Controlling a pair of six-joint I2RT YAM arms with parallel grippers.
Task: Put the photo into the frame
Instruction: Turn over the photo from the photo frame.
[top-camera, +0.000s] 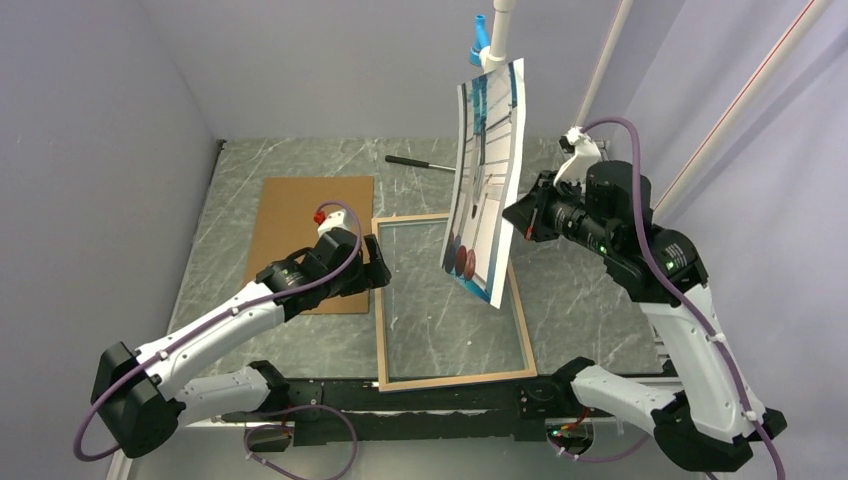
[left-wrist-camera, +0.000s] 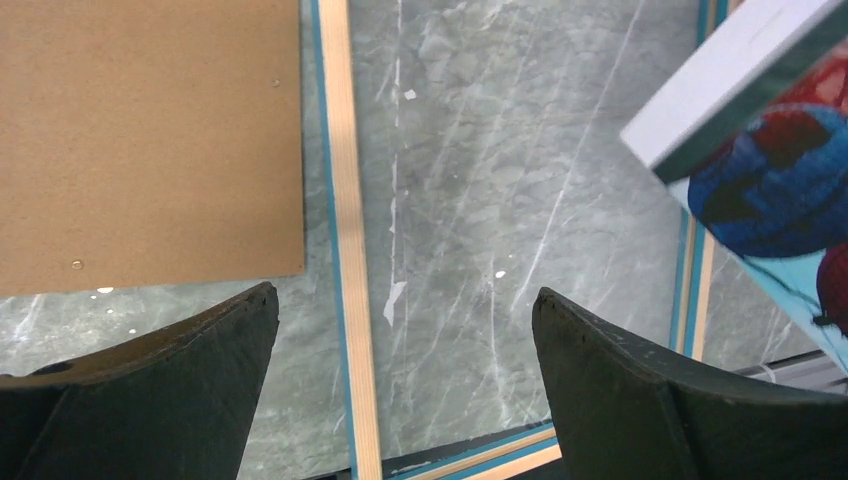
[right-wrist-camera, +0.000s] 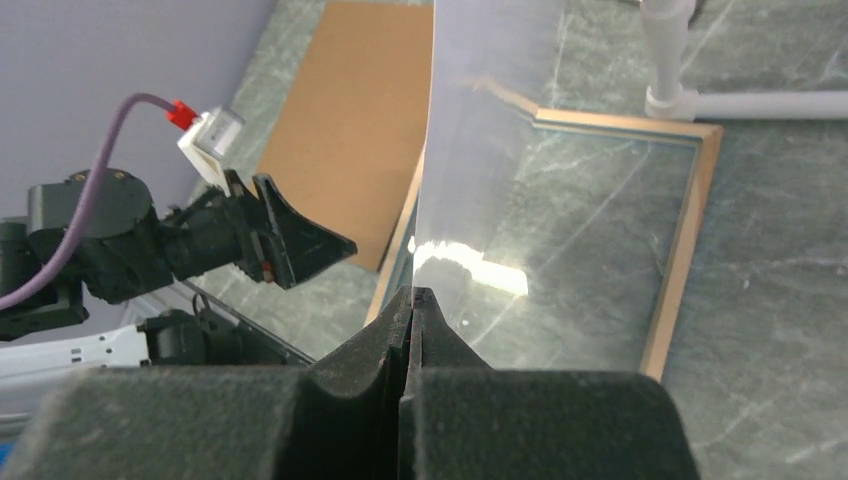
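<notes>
Photo axis: the photo (top-camera: 485, 180) stands on edge, well up off flat. Its long axis climbs from a low corner toward 6 o'clock to a high end toward 12 o'clock, with a slight bow along the sheet.
Photo facing: the printed side looks to 9 o'clock with the reddish spheres at the low end, and the plain white back looks to 3 o'clock.
Right end effector: the right end effector (top-camera: 518, 215) comes in from 3 o'clock, jaws pressed together on the photo's long edge about midway up.
Photo over frame: the low corner hangs above the frame's 3 o'clock rail. Whether it touches, I cannot tell.
Frame: the frame (top-camera: 455, 381) lies flat on the table (top-camera: 580, 290), wood side up, long axis 12 to 6 o'clock.
Left end effector: the left end effector (top-camera: 378, 262) has its jaws spread wide with nothing between them. It hovers at the frame's 9 o'clock rail, well apart from the photo.
Board: the brown backing board (top-camera: 300, 230) lies flat just beside the frame, at its 9 o'clock.
Left wrist only: turquoise edging shows along the wooden rail, and the photo's corner pokes in at upper right (left-wrist-camera: 760, 170).
Right wrist only: the closed fingertips (right-wrist-camera: 412, 300) meet on the sheet's thin edge, and there is a bright glare inside the frame.
Top only: a black tool (top-camera: 420, 162) lies at 12 o'clock.
</notes>
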